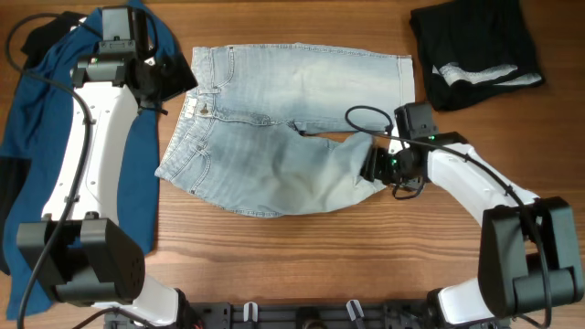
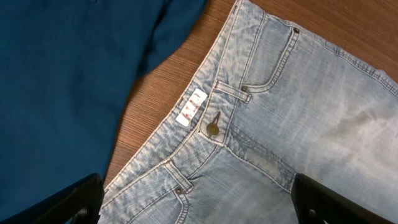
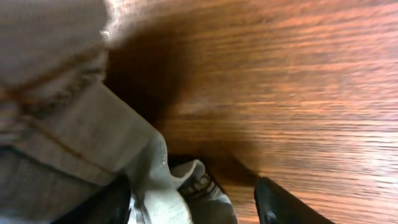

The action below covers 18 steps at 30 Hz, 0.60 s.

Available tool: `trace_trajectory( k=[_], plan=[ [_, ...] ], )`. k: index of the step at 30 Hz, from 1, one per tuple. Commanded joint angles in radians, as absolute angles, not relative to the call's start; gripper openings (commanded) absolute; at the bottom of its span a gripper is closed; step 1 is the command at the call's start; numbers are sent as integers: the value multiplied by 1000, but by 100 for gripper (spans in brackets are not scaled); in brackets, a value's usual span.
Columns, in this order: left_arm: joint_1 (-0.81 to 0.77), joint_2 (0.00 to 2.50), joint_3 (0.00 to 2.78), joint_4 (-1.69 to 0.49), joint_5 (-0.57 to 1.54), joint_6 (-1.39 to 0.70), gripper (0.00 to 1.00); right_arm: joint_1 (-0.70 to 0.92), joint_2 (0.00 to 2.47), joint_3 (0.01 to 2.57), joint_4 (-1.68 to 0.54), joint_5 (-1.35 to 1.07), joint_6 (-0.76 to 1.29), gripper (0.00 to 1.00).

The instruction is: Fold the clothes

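**Figure.** The denim shorts [image 1: 283,119] lie near the middle of the wooden table [image 1: 366,265]. Their waistband is toward the left arm and their two legs toward the right arm. The farther leg lies flat. The nearer leg is rumpled, and its cuff is raised off the wood.

The right gripper [image 1: 377,166] is at that nearer cuff. In its wrist view we see a bunched fold of hem between its fingers [image 3: 280,205], with shadow beneath, so we judge it to be closing on the cuff. The left gripper [image 2: 196,193] hovers over the waistband, just beside the fly button [image 2: 213,129] and the small label [image 2: 191,107]. Its jaws are spread wide and hold nothing.

We expect the denim to be fairly heavy and stiff for cloth. It should hold a crease, drag rather than flutter, and grip the wood. Seams, cuffs and waistband are its thickest and firmest parts, and so the best places to take hold. The waistband corner under the left gripper would suit.

A deep-blue shirt [image 1: 27,137] lies spread just beyond the waistband end, with a strip of bare wood between it and the shorts. Its near edge could be caught if the waistband is lifted carelessly. A black garment [image 1: 475,41] with a pale patterned band [image 1: 475,73] sits right next to the farther leg's end
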<state>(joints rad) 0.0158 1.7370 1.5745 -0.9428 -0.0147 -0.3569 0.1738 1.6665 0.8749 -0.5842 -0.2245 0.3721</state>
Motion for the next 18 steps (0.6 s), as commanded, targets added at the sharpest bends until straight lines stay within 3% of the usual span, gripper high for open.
trace_trajectory(
  k=[1, 2, 3, 7, 14, 15, 18],
  plan=[
    [16, 1749, 1575, -944, -25, -344, 96, 173, 1665, 838, -546, -295, 367, 25],
    [16, 1749, 1575, -943, -25, -344, 97, 173, 1665, 838, -547, -289, 369, 7],
    [16, 1749, 1575, -943, -25, -344, 96, 172, 1662, 839, -547, -290, 370, 4],
    [16, 1749, 1575, -943, -25, -344, 97, 154, 1588, 892, -651, -224, 369, 4],
    [16, 1749, 1575, -943, -24, -344, 97, 136, 1487, 1206, -1178, -56, 393, 4],
    [16, 1749, 1575, -943, -24, -344, 97, 136, 1487, 1213, -1195, -55, 393, 12],
    [16, 1749, 1575, -944, -25, -344, 97, 136, 1508, 1210, -1255, -32, 392, 45]
  ],
)
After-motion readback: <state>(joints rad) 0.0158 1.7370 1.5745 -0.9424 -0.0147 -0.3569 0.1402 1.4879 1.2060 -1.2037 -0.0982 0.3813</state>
